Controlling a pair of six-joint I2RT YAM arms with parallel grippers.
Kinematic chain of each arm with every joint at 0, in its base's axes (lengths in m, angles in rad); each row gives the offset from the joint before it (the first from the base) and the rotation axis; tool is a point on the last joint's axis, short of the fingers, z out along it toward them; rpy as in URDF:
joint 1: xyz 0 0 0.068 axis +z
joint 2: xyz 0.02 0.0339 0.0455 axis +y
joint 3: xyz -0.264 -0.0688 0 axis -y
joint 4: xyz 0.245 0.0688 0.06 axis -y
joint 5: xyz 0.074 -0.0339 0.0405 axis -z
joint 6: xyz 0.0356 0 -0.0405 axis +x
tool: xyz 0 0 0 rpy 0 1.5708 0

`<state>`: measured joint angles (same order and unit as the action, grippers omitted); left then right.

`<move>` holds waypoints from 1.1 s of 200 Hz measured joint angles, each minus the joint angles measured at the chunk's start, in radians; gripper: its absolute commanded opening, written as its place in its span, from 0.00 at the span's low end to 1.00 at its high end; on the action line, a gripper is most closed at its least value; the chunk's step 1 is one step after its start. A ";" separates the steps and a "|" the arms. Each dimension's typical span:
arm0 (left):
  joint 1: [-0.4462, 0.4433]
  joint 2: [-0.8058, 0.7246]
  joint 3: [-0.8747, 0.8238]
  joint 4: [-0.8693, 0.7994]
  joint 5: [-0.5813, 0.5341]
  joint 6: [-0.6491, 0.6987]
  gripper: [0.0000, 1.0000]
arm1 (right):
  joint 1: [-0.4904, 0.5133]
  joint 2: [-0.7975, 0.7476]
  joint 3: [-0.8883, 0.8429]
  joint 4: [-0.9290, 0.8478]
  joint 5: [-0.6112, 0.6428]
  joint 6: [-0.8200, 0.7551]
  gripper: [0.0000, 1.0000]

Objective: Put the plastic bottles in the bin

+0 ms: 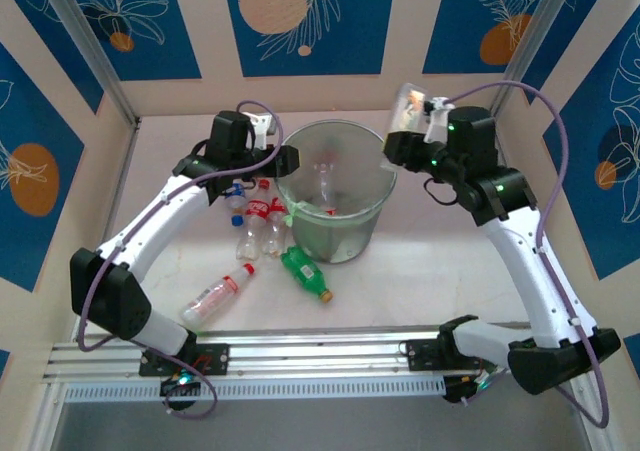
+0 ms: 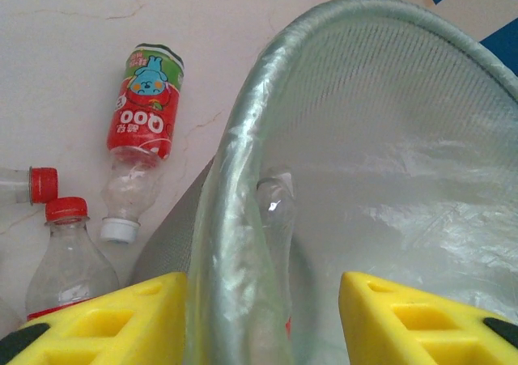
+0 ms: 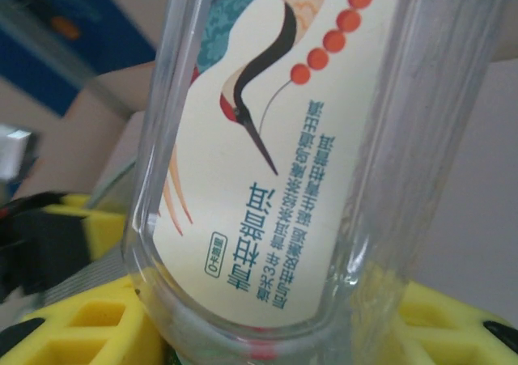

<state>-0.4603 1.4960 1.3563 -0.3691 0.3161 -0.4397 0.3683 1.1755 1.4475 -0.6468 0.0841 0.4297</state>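
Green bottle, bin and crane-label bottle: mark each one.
green bottle (image 1: 303,271), top view, its body.
bin (image 1: 335,126), top view, far rim.
crane-label bottle (image 3: 267,163), right wrist view, its label.

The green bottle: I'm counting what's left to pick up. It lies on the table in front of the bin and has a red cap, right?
Not quite: the green bottle does lie on the table in front of the bin, but its cap is yellow, not red. The top external view shows it.
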 measured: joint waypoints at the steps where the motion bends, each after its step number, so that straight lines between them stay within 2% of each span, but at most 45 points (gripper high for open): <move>1: 0.000 0.000 0.000 0.000 0.000 0.000 0.52 | 0.003 0.002 0.002 0.000 -0.001 0.000 0.37; 29: 0.000 -0.009 -0.010 0.004 -0.001 0.000 0.52 | 0.122 0.092 0.068 -0.002 -0.014 -0.019 0.37; 71: 0.000 -0.024 -0.027 0.008 -0.002 0.001 0.52 | 0.213 0.188 0.079 -0.028 -0.013 -0.041 0.38; 149: 0.000 -0.034 -0.039 0.018 -0.002 0.001 0.52 | 0.241 0.240 0.045 -0.057 -0.005 -0.064 0.41; 220: 0.000 -0.035 -0.041 0.018 -0.002 0.001 0.52 | 0.241 0.271 0.011 -0.095 0.034 -0.064 0.53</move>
<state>-0.4603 1.4605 1.3151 -0.3508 0.3141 -0.4389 0.6098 1.4467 1.4582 -0.7422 0.1181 0.3653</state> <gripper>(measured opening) 0.518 0.531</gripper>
